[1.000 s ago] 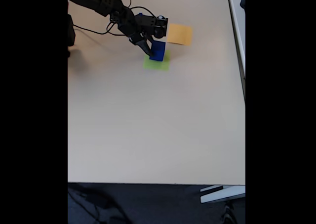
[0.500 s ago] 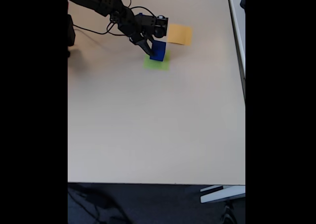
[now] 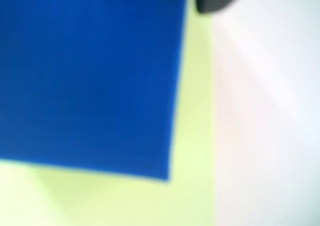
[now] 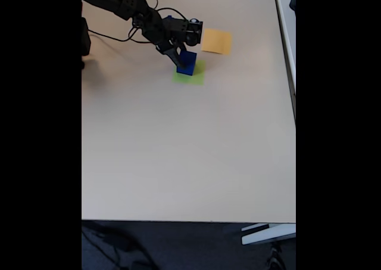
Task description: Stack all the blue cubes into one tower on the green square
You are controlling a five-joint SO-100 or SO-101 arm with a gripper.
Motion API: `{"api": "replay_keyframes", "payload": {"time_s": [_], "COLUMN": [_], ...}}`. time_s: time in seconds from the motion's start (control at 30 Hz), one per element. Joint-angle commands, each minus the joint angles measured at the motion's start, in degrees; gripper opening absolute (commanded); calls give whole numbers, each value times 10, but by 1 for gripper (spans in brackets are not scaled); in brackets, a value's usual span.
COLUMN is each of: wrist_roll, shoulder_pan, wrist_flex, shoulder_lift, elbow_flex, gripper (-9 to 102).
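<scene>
Your gripper [image 4: 180,58] sits on the blue cube [image 4: 187,63] directly over the green square [image 4: 190,75]; I cannot tell whether it grips or has let go.

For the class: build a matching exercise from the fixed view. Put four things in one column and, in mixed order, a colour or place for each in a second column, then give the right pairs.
Column one:
1. blue cube
2. green square
3. orange-yellow square
4. hand

Column two:
A. flat patch nearest the table's far edge
B. black, at the cube's left side
C. stands on the green patch
D. flat patch under the cube

Pairs: 1-C, 2-D, 3-A, 4-B
</scene>
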Motion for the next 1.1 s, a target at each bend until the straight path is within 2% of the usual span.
{"api": "replay_keyframes", "payload": {"time_s": [0.0,0.43,1.07], "wrist_roll": [5,4,-18], "shoulder_pan": [3,4,19], "wrist_flex": [-13,-17,-16], "shoulder_lift": [2,-1,-3], "elbow_flex": [-2,0,-6], "gripper": [30,19,19]}}
